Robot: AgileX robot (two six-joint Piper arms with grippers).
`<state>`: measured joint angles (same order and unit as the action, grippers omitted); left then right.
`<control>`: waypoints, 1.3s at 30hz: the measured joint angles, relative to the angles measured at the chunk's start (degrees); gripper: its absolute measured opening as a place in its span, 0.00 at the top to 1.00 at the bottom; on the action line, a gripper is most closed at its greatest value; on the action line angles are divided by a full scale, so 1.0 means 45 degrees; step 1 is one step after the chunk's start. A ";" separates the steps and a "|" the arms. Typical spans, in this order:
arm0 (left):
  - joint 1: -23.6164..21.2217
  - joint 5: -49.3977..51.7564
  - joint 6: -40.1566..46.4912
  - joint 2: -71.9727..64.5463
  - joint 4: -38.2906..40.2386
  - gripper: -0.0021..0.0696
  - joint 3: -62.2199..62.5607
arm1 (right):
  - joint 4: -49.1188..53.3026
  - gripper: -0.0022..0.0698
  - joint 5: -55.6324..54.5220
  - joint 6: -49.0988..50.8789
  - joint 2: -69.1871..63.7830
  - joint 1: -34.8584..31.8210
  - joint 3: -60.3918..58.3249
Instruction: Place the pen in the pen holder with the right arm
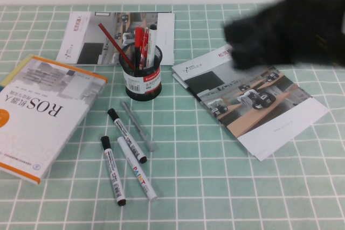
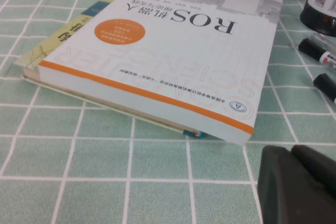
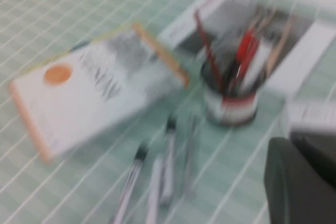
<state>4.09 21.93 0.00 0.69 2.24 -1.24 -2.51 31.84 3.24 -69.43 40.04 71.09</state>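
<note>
Already in place, the pen [image 1: 110, 39] stands tilted in the pen holder [image 1: 141, 76], its upper end leaning toward the far left, among red pens and a white marker. The black mesh cup sits on the green checked tabletop [image 1: 215, 187], near its middle. High at the far right, the right arm [image 1: 291, 25] hangs blurred above a brochure [image 1: 253, 103]; the right tool [image 3: 302, 182], seen only as a dark mass in its wrist view, is clenched and holds nothing visible. At the left, a white ROS book [image 1: 40, 114] with an orange band lies flat. The left tool [image 2: 296, 184] hovers low beside that book's near corner; whether it is clenched cannot be told. Just near of the cup lie two black-capped markers [image 1: 126, 136], a white pen and a translucent grey pen [image 1: 138, 127]. A second brochure [image 1: 97, 36] lies behind the cup.
</note>
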 joint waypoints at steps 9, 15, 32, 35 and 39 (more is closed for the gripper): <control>0.0000 0.0000 0.0000 0.0000 0.0000 0.98 0.0000 | -0.0259 1.00 0.2368 0.0037 0.4399 0.0000 -0.3729; 0.0000 0.0000 0.0000 0.0000 0.0000 0.98 0.0000 | 0.2009 1.00 0.0676 0.2549 0.6095 0.0000 -0.7300; 0.0000 0.0000 0.0000 0.0000 0.0000 0.98 0.0000 | 0.6210 1.00 -0.4169 0.6249 1.3915 -0.7590 -1.5798; 0.0000 0.0000 0.0000 0.0000 0.0000 0.98 0.0000 | 0.6384 1.00 -0.4169 0.6249 1.5191 -0.7846 -1.6079; 0.0000 0.0000 0.0000 0.0000 0.0000 0.98 0.0000 | 0.6444 1.00 -0.4169 0.6266 1.5527 -0.7858 -1.6111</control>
<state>4.09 21.93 0.00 0.69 2.24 -1.24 26.48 13.08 31.44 0.44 4.68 -1.41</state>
